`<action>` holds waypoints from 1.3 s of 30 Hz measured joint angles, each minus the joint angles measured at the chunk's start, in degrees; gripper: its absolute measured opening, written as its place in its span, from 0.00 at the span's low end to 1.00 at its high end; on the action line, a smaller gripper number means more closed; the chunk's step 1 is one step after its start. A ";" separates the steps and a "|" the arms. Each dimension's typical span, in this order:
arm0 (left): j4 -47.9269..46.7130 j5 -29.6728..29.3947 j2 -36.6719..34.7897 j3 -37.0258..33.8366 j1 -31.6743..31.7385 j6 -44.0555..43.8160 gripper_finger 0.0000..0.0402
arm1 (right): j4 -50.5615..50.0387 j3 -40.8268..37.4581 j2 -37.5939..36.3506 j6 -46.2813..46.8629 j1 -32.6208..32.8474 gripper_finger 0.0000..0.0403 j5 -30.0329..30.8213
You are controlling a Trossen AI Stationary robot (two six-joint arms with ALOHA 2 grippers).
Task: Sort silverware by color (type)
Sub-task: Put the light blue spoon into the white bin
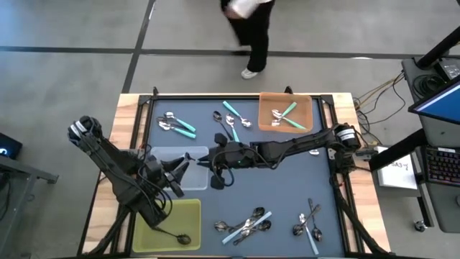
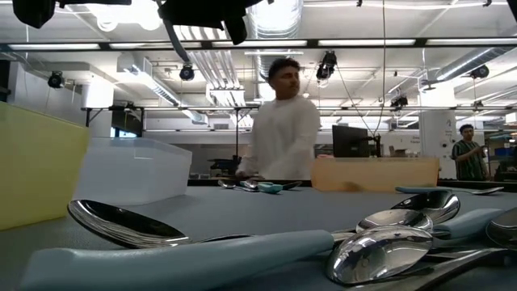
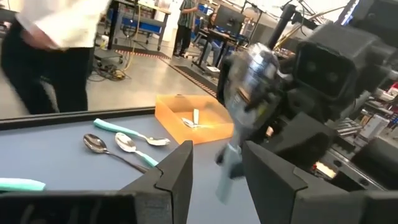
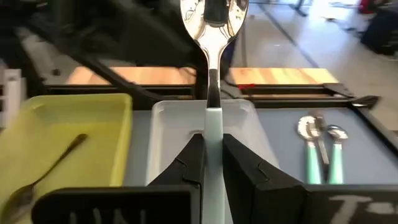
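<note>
My right gripper (image 4: pixel 213 142) reaches from the table's right to mid-table (image 1: pixel 215 160), shut on a pale blue-handled spoon (image 4: pixel 213 74) above the clear tray (image 4: pixel 180 124). My left gripper (image 3: pixel 217 165) is open and hovers over the same tray (image 1: pixel 167 155), facing the right gripper with its fingers apart from the spoon (image 3: pixel 249 74). A dark metal spoon (image 1: pixel 180 237) lies in the yellow tray (image 1: pixel 154 223). Teal spoons (image 1: pixel 284 115) lie in the orange tray (image 1: pixel 305 108). More spoons lie on the mat: teal ones (image 1: pixel 176 124) by the far edge, mixed ones (image 1: pixel 244 224) by the near edge. My right gripper pinches the spoon's pale blue handle (image 4: pixel 213 127) between its two fingers. The fingers come from the table's right and lie along the handle. The shiny bowl (image 4: pixel 213 18) sticks out past the fingertips toward my left gripper. The spoon is lifted clear above the clear tray.
A person (image 1: pixel 251 29) walks just beyond the table's far edge. Another small group of spoons (image 1: pixel 309 224) lies near the table's near right. In the low view, spoons (image 2: pixel 388 242) fill the foreground. A black frame rail (image 1: pixel 237 96) runs along the far edge.
</note>
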 joint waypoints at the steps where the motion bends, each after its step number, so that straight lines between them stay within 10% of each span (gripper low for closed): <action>1: 0.32 0.02 0.19 0.00 0.00 0.00 0.31 | 0.11 0.11 0.06 -0.03 -0.09 0.06 0.42; 26: 1.33 0.83 0.43 0.00 1.79 1.50 0.31 | 3.37 0.25 0.34 1.07 -0.47 0.06 1.44; 32: 1.63 14.62 0.35 0.21 1.78 7.50 0.31 | 3.29 0.25 0.24 -0.48 -1.59 0.06 1.50; 39: 1.67 48.59 0.28 0.85 1.70 26.47 0.31 | -3.65 2.06 -1.50 -0.44 -3.41 0.06 1.92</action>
